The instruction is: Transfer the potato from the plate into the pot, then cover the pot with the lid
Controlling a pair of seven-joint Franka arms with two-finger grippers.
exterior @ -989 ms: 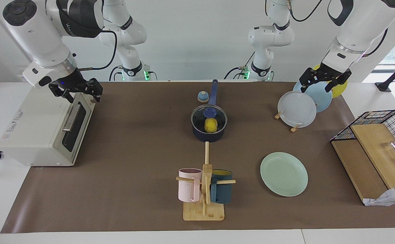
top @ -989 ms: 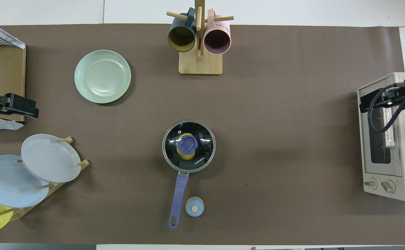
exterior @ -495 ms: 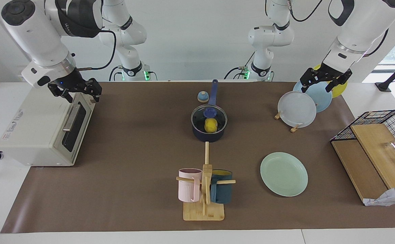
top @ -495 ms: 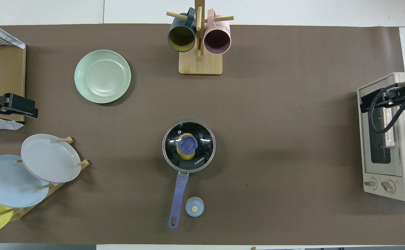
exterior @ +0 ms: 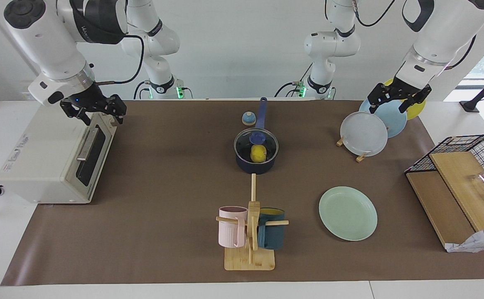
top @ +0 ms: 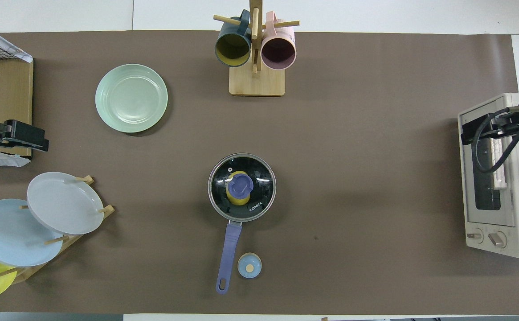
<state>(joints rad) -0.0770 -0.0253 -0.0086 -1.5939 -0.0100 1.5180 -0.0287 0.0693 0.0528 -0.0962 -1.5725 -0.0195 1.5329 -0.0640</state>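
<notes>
The yellow potato [exterior: 258, 153] lies inside the navy pot [exterior: 255, 167] at the table's middle. The glass lid [exterior: 267, 143] with its blue knob sits on the pot, and the potato [top: 238, 200] shows through the lid [top: 260, 178] from above. The pot's handle [top: 229, 249] points toward the robots. The mint-green plate [exterior: 347, 212] lies flat and bare, farther from the robots, toward the left arm's end. My left gripper [exterior: 386, 109] is open and empty near the plate rack. My right gripper [exterior: 101, 119] is open and empty over the toaster oven's top edge.
A toaster oven [exterior: 46, 162] stands at the right arm's end. A plate rack with a grey-white plate [exterior: 363, 133] and a wire basket with wooden boards [exterior: 466, 174] stand at the left arm's end. A mug tree [exterior: 250, 232] and a small blue dome [exterior: 248, 118] flank the pot.
Nothing has moved.
</notes>
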